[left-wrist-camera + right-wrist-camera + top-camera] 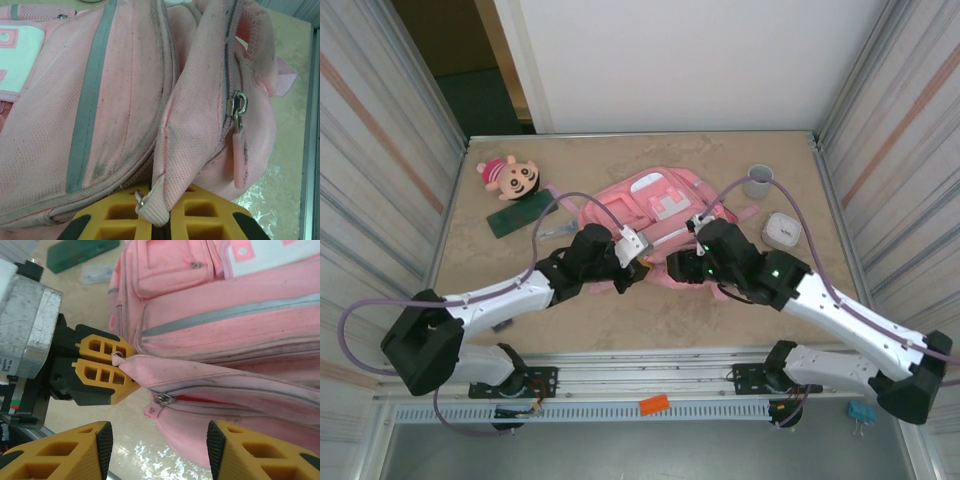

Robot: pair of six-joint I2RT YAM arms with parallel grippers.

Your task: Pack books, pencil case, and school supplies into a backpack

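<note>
At far left of the tan table (650,320), from above: a pink-capped plush doll (510,175) near the back edge, with the flat dark green pencil case (520,213) just in front of it, tilted. Beside the case, toward the middle, 1 slim grey-blue piece of the school supplies (548,233), outside the bag. At centre, lying flat with its pale front patches up, the pink backpack (655,205). At its near edge, the left gripper (121,366), pressed together on a small fabric tab at the end of a zip seam, the pink flap drawn taut away from the bag's body; 1 metal zip pull just past the pinch. Facing it from the right, the right gripper (160,440), spread, with nothing between its 2 yellow fingers (70,452), raised over the bag's near side. Further right, apart from the bag, 1 grey cup (758,180) and 1 small white clock (781,230).
</note>
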